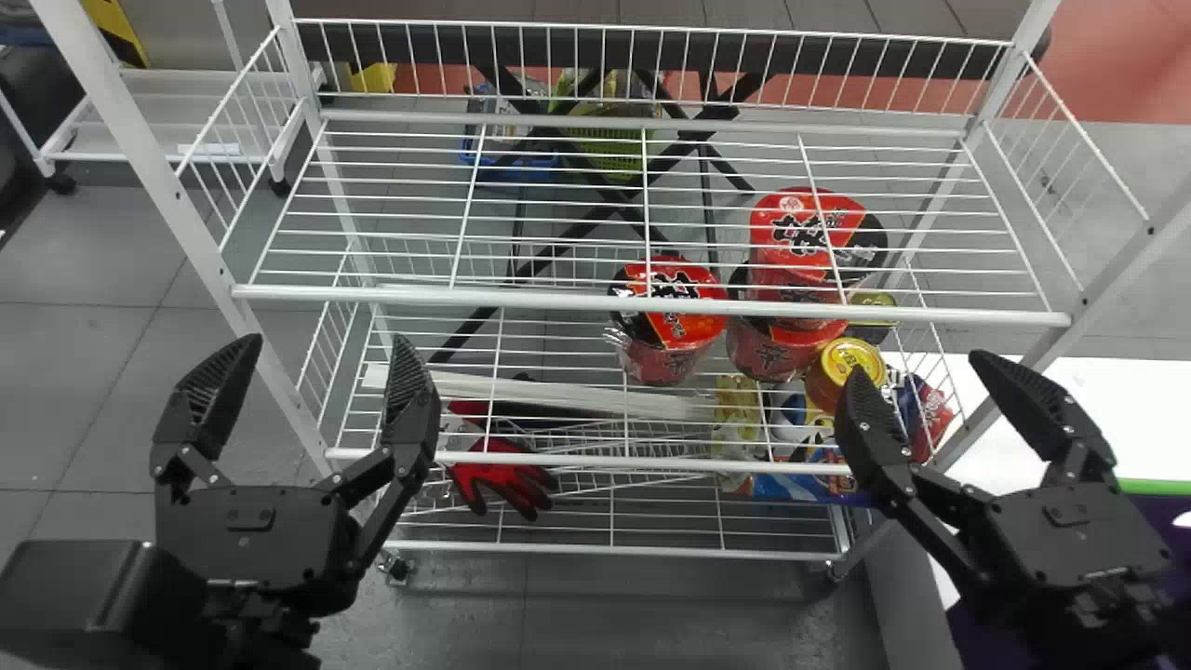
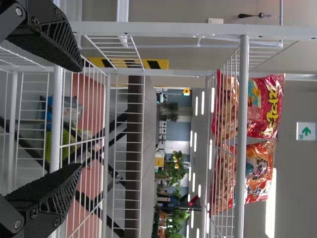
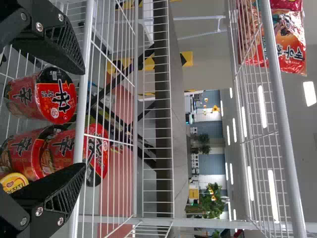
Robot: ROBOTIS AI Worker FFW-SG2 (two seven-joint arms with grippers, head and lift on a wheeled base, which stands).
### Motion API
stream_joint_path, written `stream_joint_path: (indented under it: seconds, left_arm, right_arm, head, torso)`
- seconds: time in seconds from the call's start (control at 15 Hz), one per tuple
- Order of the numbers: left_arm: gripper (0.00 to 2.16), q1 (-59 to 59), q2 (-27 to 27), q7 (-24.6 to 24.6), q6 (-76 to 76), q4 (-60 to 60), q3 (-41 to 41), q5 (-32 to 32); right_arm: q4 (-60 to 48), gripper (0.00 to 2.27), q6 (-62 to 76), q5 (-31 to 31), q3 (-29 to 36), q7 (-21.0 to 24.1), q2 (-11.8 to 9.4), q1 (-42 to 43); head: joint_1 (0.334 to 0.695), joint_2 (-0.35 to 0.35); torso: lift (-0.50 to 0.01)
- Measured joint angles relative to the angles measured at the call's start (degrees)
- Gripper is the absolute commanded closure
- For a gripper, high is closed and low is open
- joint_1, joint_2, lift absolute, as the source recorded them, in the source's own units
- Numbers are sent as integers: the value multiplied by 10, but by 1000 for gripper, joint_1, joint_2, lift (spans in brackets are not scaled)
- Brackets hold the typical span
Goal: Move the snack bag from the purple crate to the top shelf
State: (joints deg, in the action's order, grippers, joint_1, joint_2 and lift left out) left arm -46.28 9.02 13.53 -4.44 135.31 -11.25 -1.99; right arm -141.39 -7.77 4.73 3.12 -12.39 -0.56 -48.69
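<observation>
This looks like a shop display inside a large open hall: a white wire rack point(image 1: 651, 303) carries noodle cups point(image 1: 684, 312) and snack bags point(image 2: 265, 106), with plants point(image 2: 176, 168), ceiling lights point(image 2: 270, 201) and a green arrow sign point(image 2: 306, 131) beyond.

Two plump, glossy snack bags, one red point(image 2: 266, 106), the other orange and red point(image 2: 258, 171), stand upright side by side on the white wire top shelf point(image 2: 241, 64). The purple crate point(image 1: 1163, 507), green-edged, is partly hidden; its contents cannot be told.
</observation>
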Motion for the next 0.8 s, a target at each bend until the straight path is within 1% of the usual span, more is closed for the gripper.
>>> stream_joint_path:
  seconds: [0.2,0.33,0.53,0.8]
  left_arm:
    - [147,-2,0,0,-5,0,0,0]
    - [147,-5,0,1,-13,0,0,0]
    - [147,-8,0,1,-22,-1,0,0]
    - [147,-8,-1,1,-26,-5,0,0]
  right_arm:
    - [0,174,-4,2,2,0,0,-1]
    - [0,174,-2,9,5,-11,0,-2]
    - [0,174,1,27,13,-14,0,-5]
    - [-29,174,-62,18,21,-1,2,-8]
  head:
    - [695,-40]
    - [695,-37]
    - [695,-43]
    - [695,-55]
  torso:
    - [-452]
    - [-449]
    - [-449]
    - [-449]
